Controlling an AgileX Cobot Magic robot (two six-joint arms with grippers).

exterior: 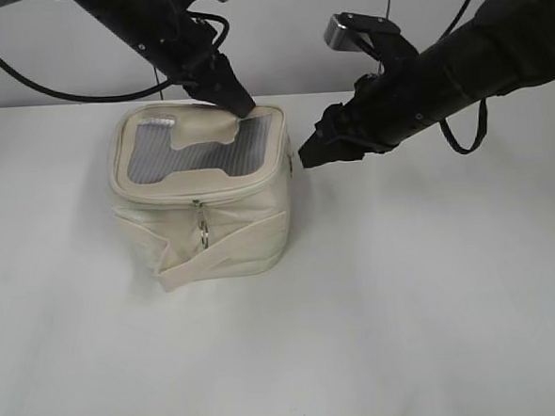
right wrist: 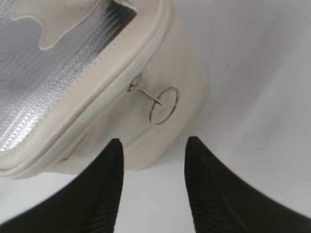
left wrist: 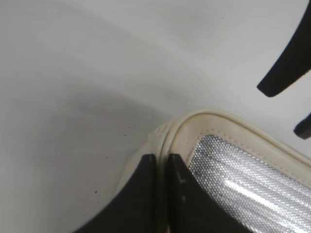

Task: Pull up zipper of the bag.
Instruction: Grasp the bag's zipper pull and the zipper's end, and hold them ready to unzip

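Observation:
The cream-white bag (exterior: 218, 235) stands on the table, its grey mesh top panel (exterior: 194, 152) facing up. The cream zipper track (exterior: 222, 194) runs round the top rim. One silver slider with ring pulls (exterior: 201, 222) hangs at the front. Another slider (right wrist: 133, 86) with a round ring pull (right wrist: 164, 105) sits on the bag's right side. My left gripper (exterior: 243, 108) is shut on the rim at the bag's far edge; in the left wrist view (left wrist: 162, 158) a thin cream strip shows between the jaws. My right gripper (exterior: 305, 159) is open and empty, just right of the bag, its fingertips (right wrist: 153, 143) a little short of the ring pull.
The bag stands on a white table (exterior: 433, 293) with a pale wall behind. A flat cream strap (exterior: 223, 249) slants across the bag's front. My right gripper's fingertips (left wrist: 286, 68) show at the right edge of the left wrist view.

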